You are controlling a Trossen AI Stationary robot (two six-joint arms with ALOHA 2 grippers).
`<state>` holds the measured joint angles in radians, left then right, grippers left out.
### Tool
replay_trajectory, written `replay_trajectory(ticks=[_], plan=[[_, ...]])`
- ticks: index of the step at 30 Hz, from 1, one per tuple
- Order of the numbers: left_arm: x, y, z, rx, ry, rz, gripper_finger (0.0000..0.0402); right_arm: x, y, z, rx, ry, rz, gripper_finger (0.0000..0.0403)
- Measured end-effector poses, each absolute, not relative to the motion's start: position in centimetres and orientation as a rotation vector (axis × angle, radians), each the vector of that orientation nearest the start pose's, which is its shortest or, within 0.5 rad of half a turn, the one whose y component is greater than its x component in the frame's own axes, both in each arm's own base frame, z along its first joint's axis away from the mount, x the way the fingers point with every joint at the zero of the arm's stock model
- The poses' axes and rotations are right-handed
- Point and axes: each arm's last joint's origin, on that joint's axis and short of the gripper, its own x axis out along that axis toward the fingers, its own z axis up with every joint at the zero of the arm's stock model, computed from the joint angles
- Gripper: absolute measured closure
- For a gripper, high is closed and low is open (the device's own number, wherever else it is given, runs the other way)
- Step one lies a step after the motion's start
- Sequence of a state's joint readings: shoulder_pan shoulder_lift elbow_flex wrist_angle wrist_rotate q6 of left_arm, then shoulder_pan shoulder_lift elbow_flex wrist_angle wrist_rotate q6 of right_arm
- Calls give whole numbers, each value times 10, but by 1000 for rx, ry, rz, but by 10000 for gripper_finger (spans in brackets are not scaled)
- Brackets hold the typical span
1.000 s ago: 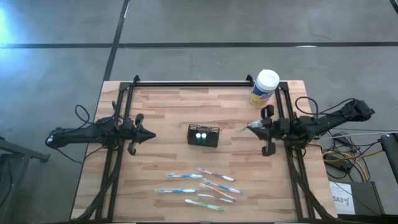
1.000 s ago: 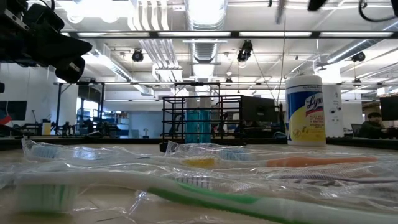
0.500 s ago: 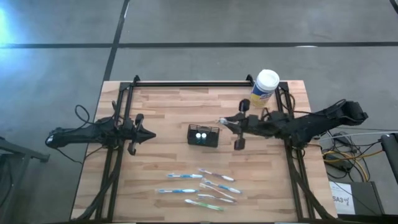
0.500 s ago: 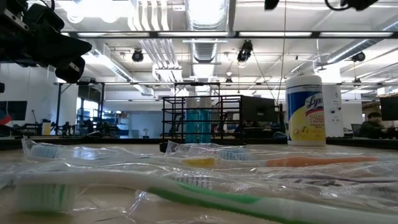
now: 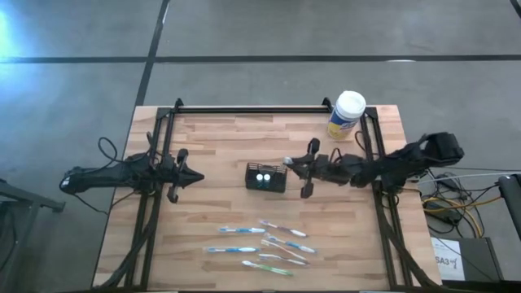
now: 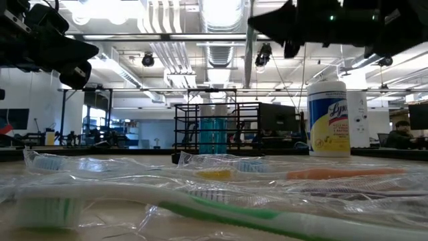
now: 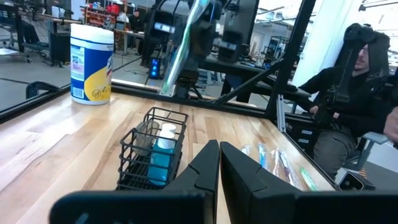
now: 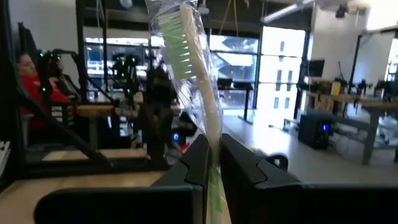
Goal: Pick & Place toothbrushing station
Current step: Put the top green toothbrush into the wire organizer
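High view looks straight down on a wooden bench (image 5: 212, 203) where the black mesh holder box (image 5: 266, 177) sits near the middle, with two white-topped round pieces (image 5: 262, 174) standing inside it. Just beside the box, on its right, the right gripper (image 5: 293, 163) hangs above the bench; its fingers are clamped together on a green toothbrush in clear wrapping (image 8: 189, 62), which the right wrist view shows standing up between them, bristle head uppermost. On the other side of the box, well apart from it, the left gripper (image 5: 198, 176) waits with its fingers (image 7: 202, 168) pressed shut and nothing between them, pointing toward the box. In the left wrist view the box stands upright ahead of those fingers.

Nearer the front edge of the bench lie the remaining wrapped toothbrushes (image 5: 264, 242), a loose cluster of blue, green and pink ones, none touching the box. A yellow canister with a white lid (image 5: 346, 115) stands at the far right corner of the bench. A seated person (image 7: 351, 106) shows in the room beyond the bench in the left wrist view.
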<state>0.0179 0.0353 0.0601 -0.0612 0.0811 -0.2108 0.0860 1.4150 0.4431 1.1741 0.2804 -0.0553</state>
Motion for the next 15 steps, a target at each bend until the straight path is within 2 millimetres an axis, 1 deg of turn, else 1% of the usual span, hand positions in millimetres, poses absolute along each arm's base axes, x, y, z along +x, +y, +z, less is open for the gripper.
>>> replay_trajectory(ticks=[15], plan=[[96, -1, 175, -214, 47, -59, 383, 275, 13, 170, 47, -78, -286, 380]])
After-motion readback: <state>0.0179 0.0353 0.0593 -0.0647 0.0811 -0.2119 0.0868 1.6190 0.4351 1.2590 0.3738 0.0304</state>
